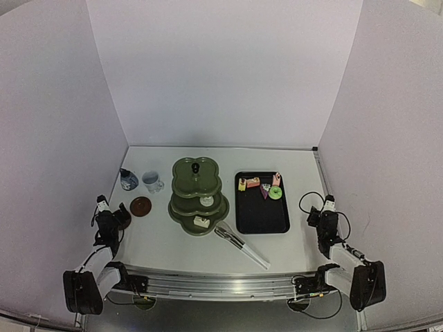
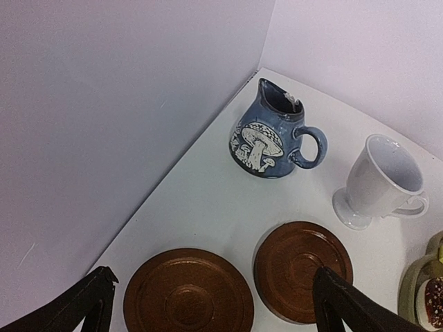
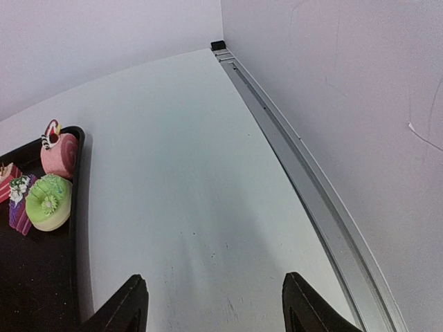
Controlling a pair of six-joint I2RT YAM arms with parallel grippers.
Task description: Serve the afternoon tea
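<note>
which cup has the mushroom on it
The dark blue cup: a white mushroom shows on its side. The other cup is plain and pale.

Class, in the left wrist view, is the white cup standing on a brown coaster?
No, the white cup stands on the bare table, beyond both coasters.

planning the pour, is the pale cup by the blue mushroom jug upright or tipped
Upright: the pale cup stands on its foot, mouth facing up.
</note>
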